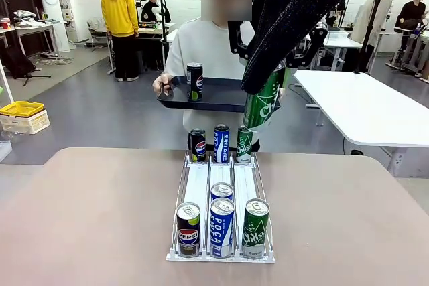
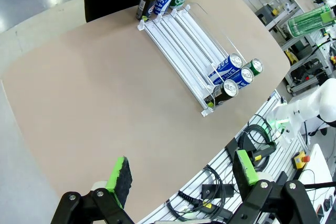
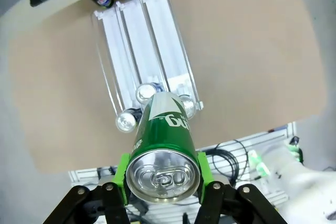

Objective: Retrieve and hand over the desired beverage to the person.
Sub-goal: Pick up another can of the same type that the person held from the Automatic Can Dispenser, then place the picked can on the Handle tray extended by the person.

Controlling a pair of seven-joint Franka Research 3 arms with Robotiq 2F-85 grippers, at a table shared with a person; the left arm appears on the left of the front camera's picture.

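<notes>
Right gripper [image 3: 164, 184] clamped on a green can [image 3: 164, 156] low in the right wrist frame, green pads [image 3: 123, 174] pressed against both sides, lid toward the camera. In the front view, same green can [image 1: 263, 104] hanging tilted right of centre, just beside the black tray [image 1: 214, 98] held by the person [image 1: 201, 45] in the light grey sweatshirt. One dark can [image 1: 194, 82] upright on that tray. Clear rack [image 1: 221, 252] on the brown table [image 1: 94, 219], centre frame, cans at its near and far ends. Left gripper [image 2: 184, 174] spread wide at the bottom of the left wrist frame, gripping nothing, above the table edge.
</notes>
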